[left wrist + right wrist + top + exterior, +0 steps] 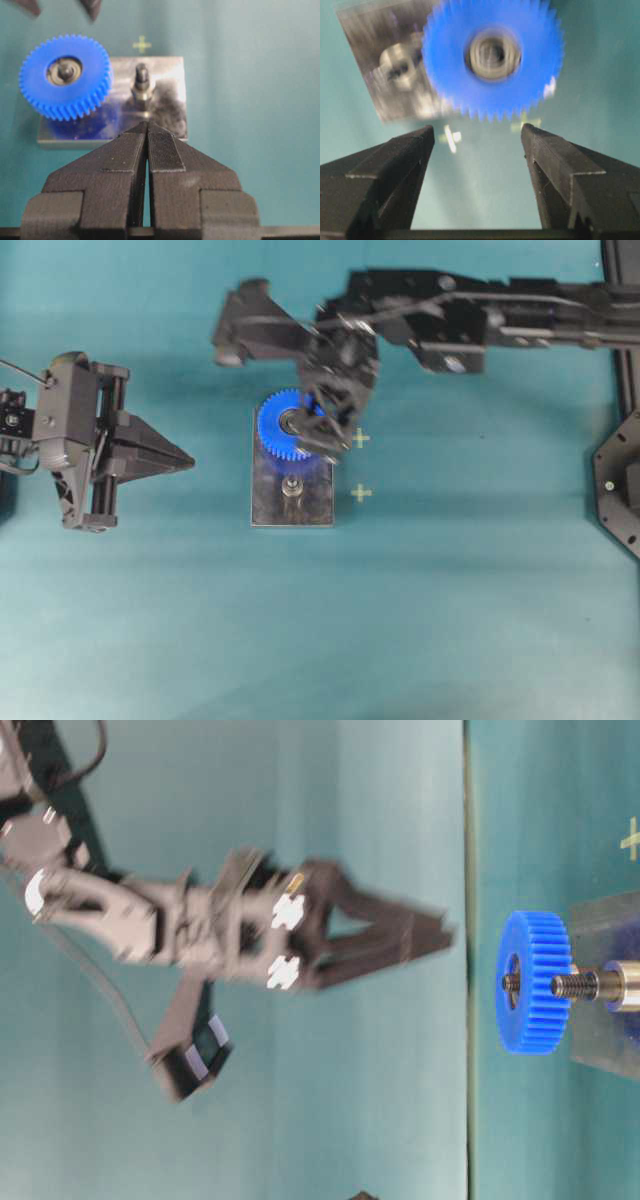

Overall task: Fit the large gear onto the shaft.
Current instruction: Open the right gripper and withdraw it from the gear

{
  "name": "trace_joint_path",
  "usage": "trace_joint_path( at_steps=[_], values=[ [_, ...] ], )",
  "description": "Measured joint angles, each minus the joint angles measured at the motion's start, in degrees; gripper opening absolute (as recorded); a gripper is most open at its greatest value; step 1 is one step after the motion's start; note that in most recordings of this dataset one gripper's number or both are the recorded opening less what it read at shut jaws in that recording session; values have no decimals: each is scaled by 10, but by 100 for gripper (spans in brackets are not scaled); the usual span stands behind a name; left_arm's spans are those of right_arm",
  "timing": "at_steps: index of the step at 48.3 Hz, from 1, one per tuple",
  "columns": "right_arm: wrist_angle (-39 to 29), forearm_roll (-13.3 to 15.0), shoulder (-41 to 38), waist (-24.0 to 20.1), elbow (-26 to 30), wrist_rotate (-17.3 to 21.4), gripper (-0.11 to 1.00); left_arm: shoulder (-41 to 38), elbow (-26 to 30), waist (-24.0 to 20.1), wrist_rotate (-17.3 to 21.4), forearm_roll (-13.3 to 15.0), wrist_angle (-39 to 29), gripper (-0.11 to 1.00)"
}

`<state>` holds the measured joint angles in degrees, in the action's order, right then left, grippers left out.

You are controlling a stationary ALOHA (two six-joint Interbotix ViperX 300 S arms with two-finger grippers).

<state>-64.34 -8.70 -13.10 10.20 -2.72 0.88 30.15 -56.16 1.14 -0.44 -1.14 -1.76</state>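
The large blue gear (270,430) sits level over the far shaft of the grey plate (310,510), and the pin tip shows in its hub (65,71). The plate's near shaft (292,487) is bare. The gear also shows in the table-level view (533,1010), the left wrist view (40,85) and, blurred, the right wrist view (445,65). My right gripper (335,440) hangs above the gear, open and empty (477,131). My left gripper (188,461) is shut and empty, left of the plate, its tips (146,125) near the plate's edge.
Two yellow cross marks (361,438) (361,493) lie on the teal table just right of the plate. A dark arm base (620,480) stands at the right edge. The right arm's body (450,320) crosses the top of the overhead view.
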Motion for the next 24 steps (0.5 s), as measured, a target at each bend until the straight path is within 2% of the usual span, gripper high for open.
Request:
trace_joint_path(
  at_steps=[13, 24],
  values=[
    [136, 1, 61, -25, -82, -21, 75, -3, -3, 0, 1, 0, -1, 0],
    [195, 2, 112, -34, -149, -21, 75, -4, -3, 0, 0, 0, -1, 0]
  ],
)
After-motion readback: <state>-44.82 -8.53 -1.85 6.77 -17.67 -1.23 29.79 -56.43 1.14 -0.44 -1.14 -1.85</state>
